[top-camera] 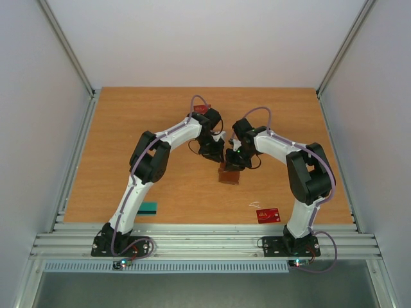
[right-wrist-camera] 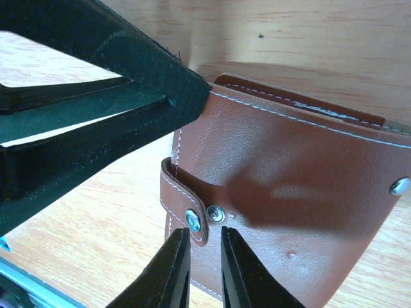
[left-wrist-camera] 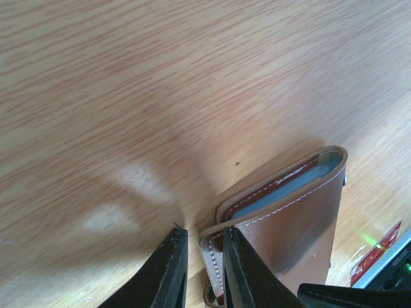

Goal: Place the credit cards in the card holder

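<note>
- Top external view, nearest the arm bases: a teal card (top-camera: 148,207) lay flat on the tabletop (top-camera: 115,128) beside the left arm's base. Its long axis ran left to right along the near edge.
- By the right arm's base lay a red card (top-camera: 268,215), its long axis also roughly left to right and slightly tilted. Its white print was too small to read.
- At mid-tabletop the brown leather card holder (top-camera: 229,175) sat between the two hands, well apart from both near cards.
- Left wrist view: the left hand (left-wrist-camera: 204,239) was partly open around a corner of the card holder's front wall, with the stitched leather between its fingers. The holder's mouth showed grey-blue lining and faced up and left in that view. Its long axis ran from lower left to upper right.
- Right wrist view: the right hand (right-wrist-camera: 204,234) hovered at the snap tab (right-wrist-camera: 183,199) on the holder's outer face. Its fingers were narrowly parted, with the metal snap just at one fingertip. Whether they pinched any leather could not be told.
- Farthest back, a second red card (top-camera: 201,109) showed partly from beneath the left arm's wrist. Its print and its long axis were hidden.
</note>
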`<state>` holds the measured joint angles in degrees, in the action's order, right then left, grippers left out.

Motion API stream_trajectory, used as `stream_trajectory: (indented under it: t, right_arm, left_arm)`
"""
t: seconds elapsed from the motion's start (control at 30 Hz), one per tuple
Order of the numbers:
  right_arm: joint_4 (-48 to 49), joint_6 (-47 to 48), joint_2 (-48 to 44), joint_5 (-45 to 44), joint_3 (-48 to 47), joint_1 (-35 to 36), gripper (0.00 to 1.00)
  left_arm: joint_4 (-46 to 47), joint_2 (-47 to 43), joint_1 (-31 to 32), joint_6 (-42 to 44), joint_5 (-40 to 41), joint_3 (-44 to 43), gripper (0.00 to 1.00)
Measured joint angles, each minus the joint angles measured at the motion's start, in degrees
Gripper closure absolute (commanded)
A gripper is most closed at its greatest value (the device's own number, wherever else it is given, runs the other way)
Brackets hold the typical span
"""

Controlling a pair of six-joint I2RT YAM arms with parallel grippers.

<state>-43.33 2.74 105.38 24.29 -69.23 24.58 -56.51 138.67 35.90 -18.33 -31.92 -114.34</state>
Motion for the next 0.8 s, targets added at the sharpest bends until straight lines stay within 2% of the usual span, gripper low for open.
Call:
stream_trajectory:
  t: [0.23, 0.4, 0.8]
  right_arm:
    - [0.2, -0.13, 1.09, 0.59, -0.07, 0.24, 0.89]
    - [0.37, -0.15, 1.6, 0.9, -0.07, 0.24, 0.98]
    - [-0.74, 0.13, 1.7, 0.52, -1.6, 0.26, 0.99]
  left_arm:
    - [0.02, 0.0, 0.0, 0.0, 0.15, 0.04, 0.83]
    - [0.02, 0.0, 0.0, 0.02, 0.15, 0.04, 0.83]
    - [0.0, 0.0, 0.0, 0.85, 0.24, 0.04, 0.83]
